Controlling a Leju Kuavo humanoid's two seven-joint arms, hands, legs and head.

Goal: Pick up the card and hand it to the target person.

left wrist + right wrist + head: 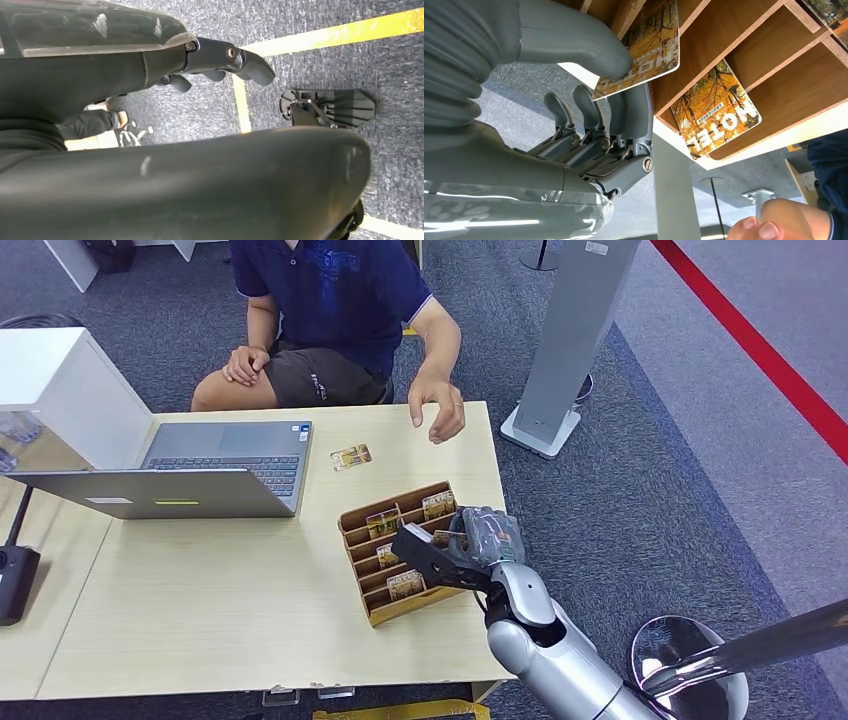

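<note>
The right hand pinched a card between thumb and fingers at the wooden card rack, on its side nearer the table's right edge. Further cards stood in the rack's slots. The left hand hung over grey carpet, fingers slightly curled, holding nothing. One loose card lay flat on the table beside the open laptop. A seated person's hand hovered over the table's far edge.
</note>
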